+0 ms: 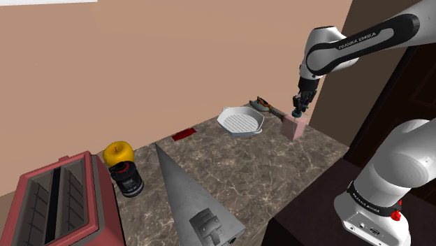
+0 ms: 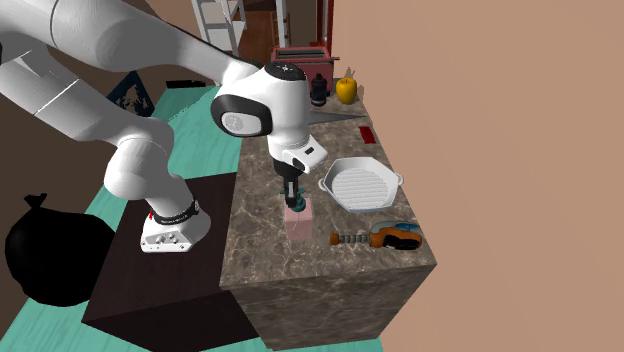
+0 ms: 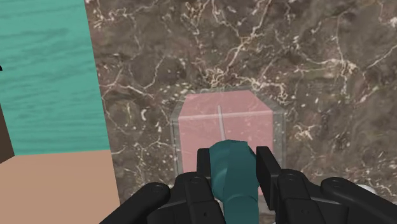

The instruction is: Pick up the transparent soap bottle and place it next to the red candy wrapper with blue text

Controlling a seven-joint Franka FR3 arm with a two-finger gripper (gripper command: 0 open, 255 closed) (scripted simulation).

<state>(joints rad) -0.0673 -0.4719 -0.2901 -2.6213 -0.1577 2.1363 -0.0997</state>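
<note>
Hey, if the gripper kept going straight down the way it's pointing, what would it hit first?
The soap bottle: its teal pump is already clasped in the gripper, so the clear pink body just below likely comes first, then the marbled counter.

We see a brown, white-veined marble countertop under even light. A plain tan wall backs it, running from nine o'clock round to one o'clock in the shoulder view. At three o'clock there is a dark brown panelled front. In the second exterior view, a teal plank floor lies at the counter's nine o'clock. White shelving stands at eleven.
</note>
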